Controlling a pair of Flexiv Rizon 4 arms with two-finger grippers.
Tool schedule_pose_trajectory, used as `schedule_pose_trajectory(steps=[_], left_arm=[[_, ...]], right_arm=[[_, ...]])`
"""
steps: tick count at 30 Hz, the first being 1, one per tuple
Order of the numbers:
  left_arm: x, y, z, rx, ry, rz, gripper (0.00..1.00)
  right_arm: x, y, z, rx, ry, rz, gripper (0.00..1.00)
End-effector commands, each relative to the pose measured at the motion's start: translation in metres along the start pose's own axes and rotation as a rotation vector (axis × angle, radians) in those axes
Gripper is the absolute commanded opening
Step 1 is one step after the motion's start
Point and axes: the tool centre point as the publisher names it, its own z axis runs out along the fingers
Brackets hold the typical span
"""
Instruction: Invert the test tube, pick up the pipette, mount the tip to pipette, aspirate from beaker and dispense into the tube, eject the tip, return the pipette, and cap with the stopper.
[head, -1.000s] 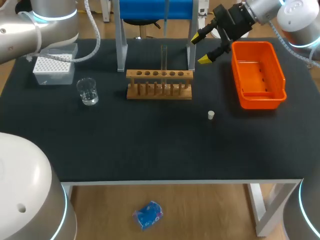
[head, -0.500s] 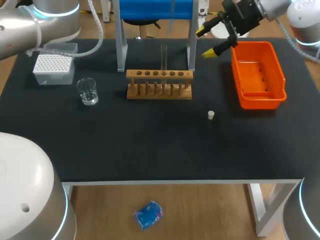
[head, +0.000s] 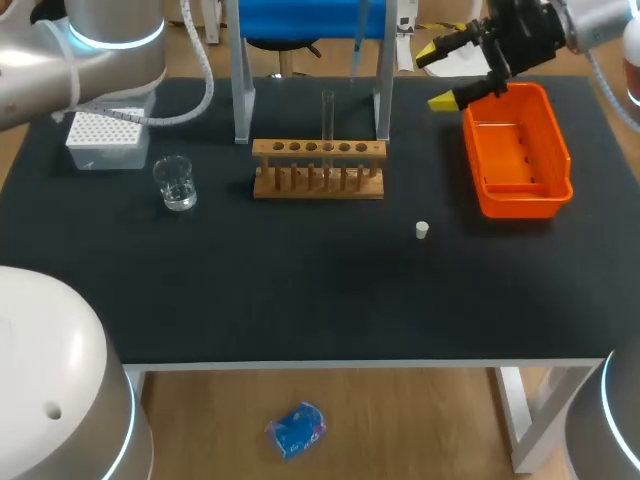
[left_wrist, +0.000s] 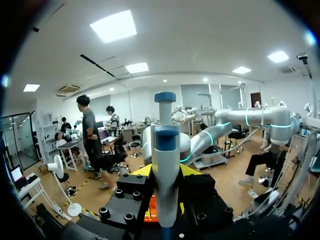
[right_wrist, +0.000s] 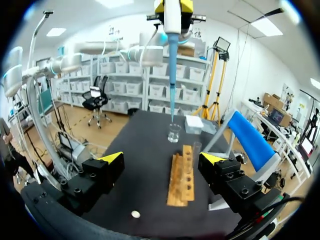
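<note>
Right fingers (head: 447, 101) nearer table's (head: 300, 290) far edge

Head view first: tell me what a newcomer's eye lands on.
The bright orange bin at the table's right stands out first, with the right gripper, yellow tips open, hovering by its far left corner. Next comes the blue-and-white pipette held high above the table in the left gripper, then the wooden rack mid-table with one glass tube upright in it.
</note>
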Motion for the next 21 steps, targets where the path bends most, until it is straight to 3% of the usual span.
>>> schedule_pose_trajectory(steps=[1,13,21], left_arm=[[0.021,0.005,-0.002,0.010,-0.018,0.003,0.00],[0.065,0.025,0.017,0.057,-0.007,0.014,0.00],[0.076,0.030,0.015,0.028,-0.018,-0.014,0.00]], right_arm=[[0.031,0.003,0.001,-0.049,-0.075,0.013,1.00],[0.093,0.018,0.020,-0.153,-0.096,-0.039,1.00],[0.093,0.018,0.020,-0.153,-0.096,-0.039,1.00]])
